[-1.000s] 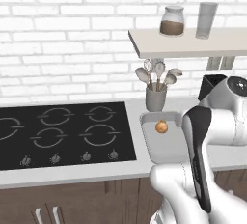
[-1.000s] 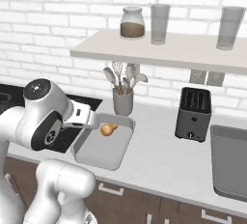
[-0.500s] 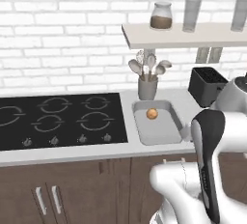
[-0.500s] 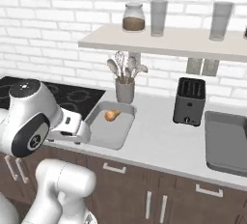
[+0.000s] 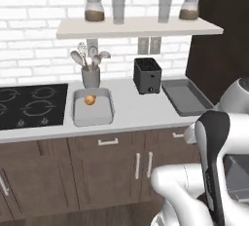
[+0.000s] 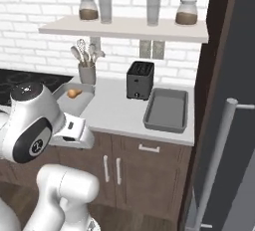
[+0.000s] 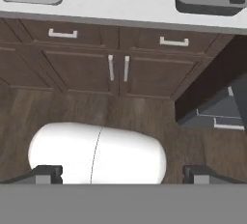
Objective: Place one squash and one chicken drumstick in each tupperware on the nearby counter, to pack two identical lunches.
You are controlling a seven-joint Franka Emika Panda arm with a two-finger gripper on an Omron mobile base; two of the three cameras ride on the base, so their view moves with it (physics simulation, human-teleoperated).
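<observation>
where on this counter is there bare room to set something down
Bare counter lies between the left tupperware and the right tupperware, in front of the toaster. The right tupperware is bare. The back is crowded: utensil holder, then toaster.

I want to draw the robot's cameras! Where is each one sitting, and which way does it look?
Left base view: behind the arm, left side, looking at the counter, toaster and both tupperware trays.
Right base view: behind, right side, same counter; arm at lower left.
Hand view: on the open hand, looking down at cabinets and floor.
Shared: squash in the left tray.
</observation>
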